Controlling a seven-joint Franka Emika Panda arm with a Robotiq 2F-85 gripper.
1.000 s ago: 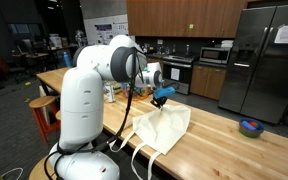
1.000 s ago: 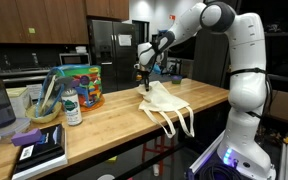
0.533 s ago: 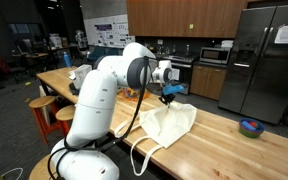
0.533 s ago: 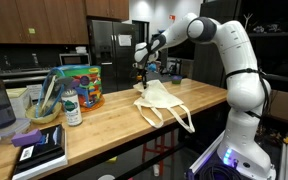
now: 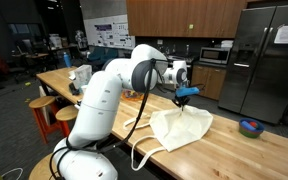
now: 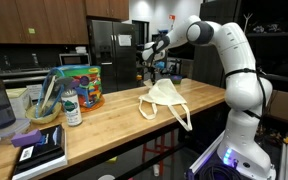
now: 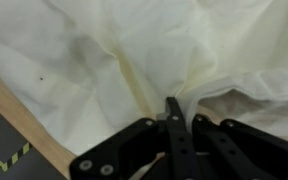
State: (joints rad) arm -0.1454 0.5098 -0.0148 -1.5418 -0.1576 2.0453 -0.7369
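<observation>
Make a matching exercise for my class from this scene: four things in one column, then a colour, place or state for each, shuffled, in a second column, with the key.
1. gripper
2. tote bag
3. bowl
4. tub

A. blue, lying on the counter, apart from the bag
B. shut on a fold of the bag
C. multicoloured, upright beside a bottle
D. cream, crumpled on the wood, one part pinched up

Pairs: 1-B, 2-D, 3-A, 4-C

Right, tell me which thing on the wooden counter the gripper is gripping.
The cream tote bag, pinched by the shut gripper and pulled up into a peak. The colourful canister, bottle and books stand apart at the other end of the counter.
</observation>
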